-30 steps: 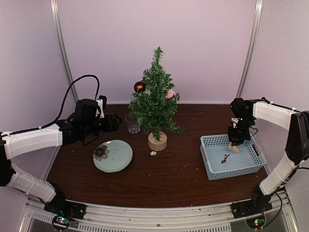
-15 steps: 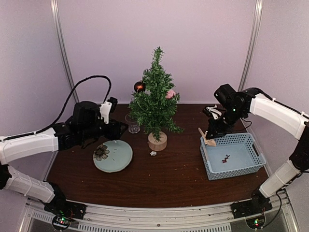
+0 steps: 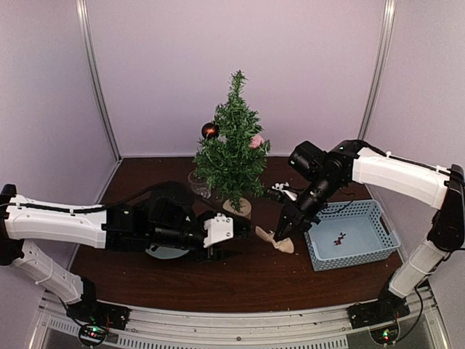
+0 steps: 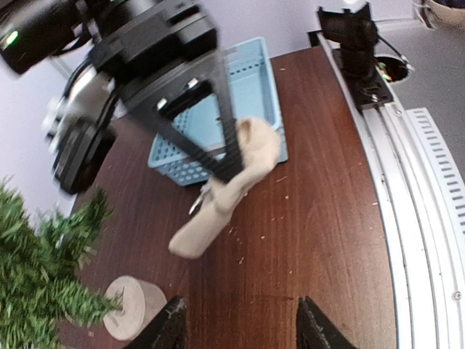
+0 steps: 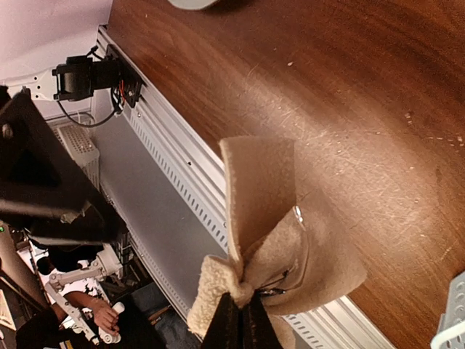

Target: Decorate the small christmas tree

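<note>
Tree [image 3: 232, 154] stands just beyond right hand [image 3: 281, 233] pinching felt ornament [image 3: 270, 239].

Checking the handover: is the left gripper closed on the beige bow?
No; the left gripper stands open, short of the beige bow, which the right gripper pinches.

The left white-shelled robot arm [image 3: 58, 222] and the right white-shelled robot arm [image 3: 396, 171] have smooth white covers on their long links and black joint housings. A black cable loops over the left one. Their black bases, at seven and five o'clock, show small green and red lights. The left gripper [image 4: 240, 333] and right gripper [image 5: 240, 320] have slim black fingers.
</note>
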